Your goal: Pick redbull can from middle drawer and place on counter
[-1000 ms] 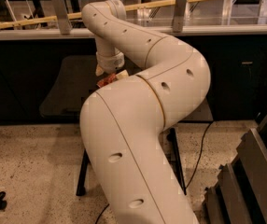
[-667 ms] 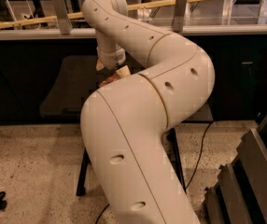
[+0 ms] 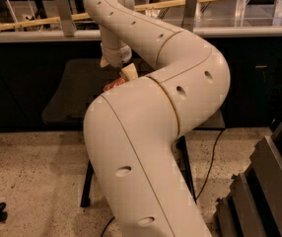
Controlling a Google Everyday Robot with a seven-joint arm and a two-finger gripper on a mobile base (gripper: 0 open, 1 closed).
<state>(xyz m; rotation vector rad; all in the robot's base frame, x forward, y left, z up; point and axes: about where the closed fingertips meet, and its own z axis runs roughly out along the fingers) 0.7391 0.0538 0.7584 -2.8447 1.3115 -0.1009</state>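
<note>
My cream arm (image 3: 156,132) is filling most of the view, rising from the bottom edge and curling back over the dark desk (image 3: 67,98) that is standing on the speckled floor (image 3: 32,172). My gripper (image 3: 116,68) is hanging at the arm's end, pointing down over the desk. The redbull can (image 3: 112,85) is showing as a red patch just under it, half hidden by my arm, and I cannot tell whether I am gripping it.

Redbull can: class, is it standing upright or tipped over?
Cannot tell. Only a red sliver of the redbull can shows below the hand, over the dark table; the arm hides the rest.
</note>
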